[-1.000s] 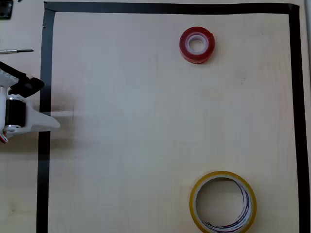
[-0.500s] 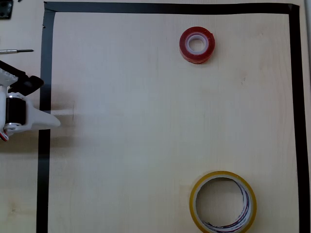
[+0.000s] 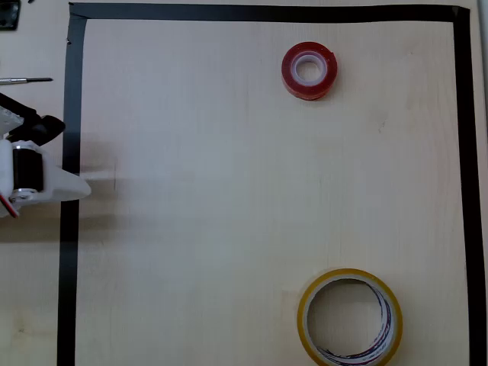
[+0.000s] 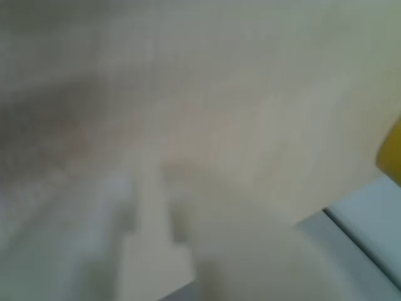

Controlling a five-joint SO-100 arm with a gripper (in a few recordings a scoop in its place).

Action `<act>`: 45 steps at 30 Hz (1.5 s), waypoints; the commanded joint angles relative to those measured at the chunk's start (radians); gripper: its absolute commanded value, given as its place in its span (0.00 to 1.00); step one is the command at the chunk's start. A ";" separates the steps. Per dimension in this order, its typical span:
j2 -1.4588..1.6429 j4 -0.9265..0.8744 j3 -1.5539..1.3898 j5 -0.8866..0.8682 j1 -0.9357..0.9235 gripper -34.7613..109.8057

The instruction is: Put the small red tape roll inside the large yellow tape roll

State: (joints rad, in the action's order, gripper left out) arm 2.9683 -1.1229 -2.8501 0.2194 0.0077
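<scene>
The small red tape roll (image 3: 309,70) lies flat at the upper middle of the taped-off table in the overhead view, its white core facing up. Lying flat at the bottom edge, right of centre, is the large yellow tape roll (image 3: 349,318), with nothing in its wide hole. My gripper (image 3: 70,185) is at the far left edge over the black border tape, its white finger pointing right, far from both rolls. Nothing is held. The frames do not show how its jaws stand. The wrist view is heavily blurred, with pale shapes low down.
Black tape (image 3: 72,114) frames the light wooden work area (image 3: 229,191). A thin metal tool (image 3: 27,80) lies outside the frame at the upper left. A blurred yellow patch (image 4: 391,150) sits at the right edge of the wrist view.
My gripper has drifted slightly left and up at the table's left edge. Both tape rolls have stayed in place.
</scene>
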 commanded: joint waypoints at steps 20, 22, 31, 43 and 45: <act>-1.025 0.092 0.905 0.067 0.313 0.24; -1.085 0.115 0.945 0.067 0.313 0.24; -1.468 0.012 1.404 0.080 0.284 0.24; -1.709 -0.006 1.756 0.081 0.318 0.24; -1.749 -0.006 1.799 0.077 0.325 0.24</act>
State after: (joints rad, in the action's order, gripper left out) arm 1.2103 -1.1305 -1.1904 0.2853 0.3129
